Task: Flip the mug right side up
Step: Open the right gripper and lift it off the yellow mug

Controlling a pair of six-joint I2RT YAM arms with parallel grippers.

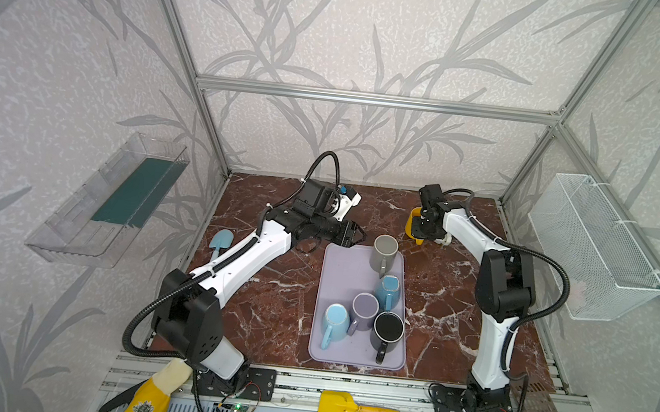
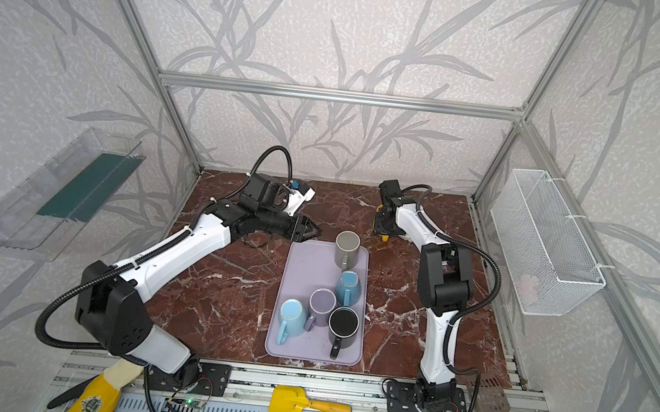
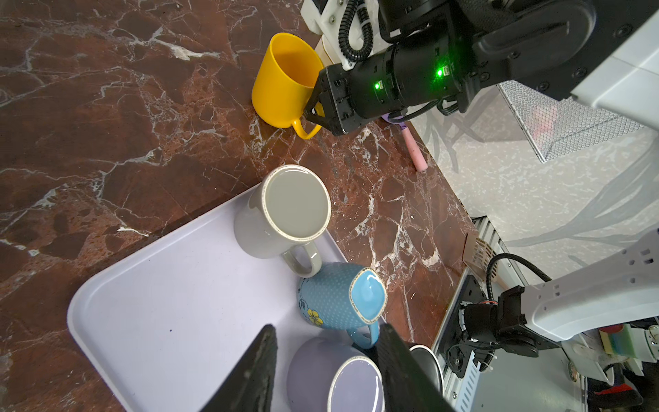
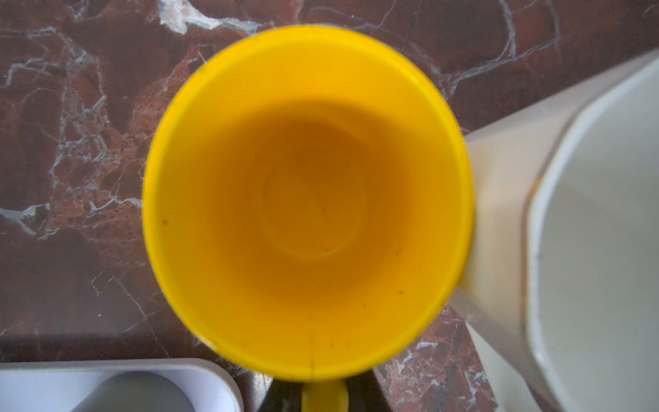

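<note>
While the right gripper [image 3: 313, 116] clamps the handle of the yellow mug [image 3: 281, 82] — upright on the marble table [image 1: 269, 292], far right of the lilac tray [image 1: 347, 267] — a jerky release could tip it; the left gripper [image 1: 360, 235] hangs part-open, empty.

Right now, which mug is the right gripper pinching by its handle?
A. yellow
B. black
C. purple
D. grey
A: the right gripper is shut on the handle of the yellow mug, which stands open side up on the table, off the tray.
</note>
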